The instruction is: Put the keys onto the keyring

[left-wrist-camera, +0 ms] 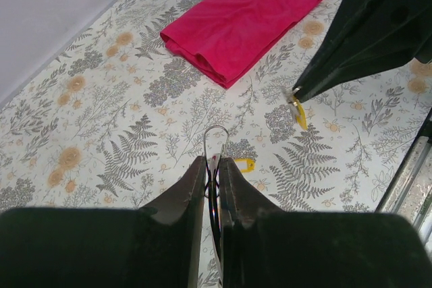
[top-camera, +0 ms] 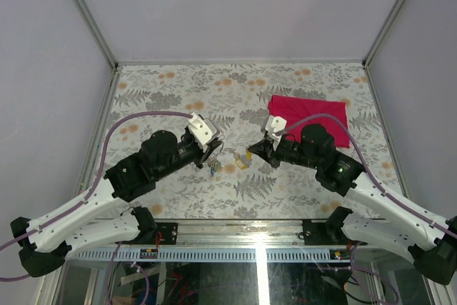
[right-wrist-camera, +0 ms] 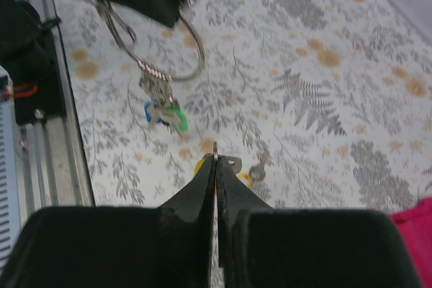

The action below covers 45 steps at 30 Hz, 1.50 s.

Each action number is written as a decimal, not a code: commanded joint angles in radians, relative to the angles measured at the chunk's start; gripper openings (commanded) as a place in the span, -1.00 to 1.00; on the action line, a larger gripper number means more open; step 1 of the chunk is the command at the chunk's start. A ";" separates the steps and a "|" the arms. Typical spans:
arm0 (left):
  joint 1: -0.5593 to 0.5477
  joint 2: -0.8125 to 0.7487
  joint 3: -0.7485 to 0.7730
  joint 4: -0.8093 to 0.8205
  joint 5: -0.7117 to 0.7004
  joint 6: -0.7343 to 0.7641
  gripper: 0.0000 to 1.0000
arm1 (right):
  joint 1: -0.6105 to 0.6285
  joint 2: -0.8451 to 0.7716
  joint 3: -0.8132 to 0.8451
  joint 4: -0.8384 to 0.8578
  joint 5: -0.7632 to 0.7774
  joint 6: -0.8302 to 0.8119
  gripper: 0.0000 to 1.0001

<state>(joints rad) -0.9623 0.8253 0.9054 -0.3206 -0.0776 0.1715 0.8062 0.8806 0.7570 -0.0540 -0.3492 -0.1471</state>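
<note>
Left wrist view: the left gripper [left-wrist-camera: 212, 162] is pressed nearly together, pinching the keyring [left-wrist-camera: 216, 131], whose loop pokes out toward 12 o'clock. Blue and green keys [right-wrist-camera: 165, 114] hang from it. A loose yellow key [left-wrist-camera: 244, 164] lies on the floral table [left-wrist-camera: 101, 133] at 3 o'clock. At 1 o'clock the right gripper [left-wrist-camera: 295, 94] is clamped on a second yellow key [left-wrist-camera: 299, 114]. The red cloth [left-wrist-camera: 243, 18] lies beyond it.

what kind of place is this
Probably a robot lab test cell, not a home: a left arm and right arm bolted to a metal rail, with plain white panels walling in a floral-covered table.
</note>
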 commanded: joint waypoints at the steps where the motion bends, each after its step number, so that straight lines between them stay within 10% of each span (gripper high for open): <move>1: 0.003 0.006 0.052 0.068 0.031 -0.008 -1.00 | 0.061 0.041 0.080 0.218 -0.021 0.054 -1.00; 45: 0.003 0.017 0.069 0.048 0.065 -0.012 -1.00 | 0.275 0.138 0.125 0.378 0.298 -0.140 -1.00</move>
<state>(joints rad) -0.9623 0.8478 0.9371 -0.3218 -0.0231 0.1703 1.0645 1.0054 0.8219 0.2386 -0.0685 -0.2813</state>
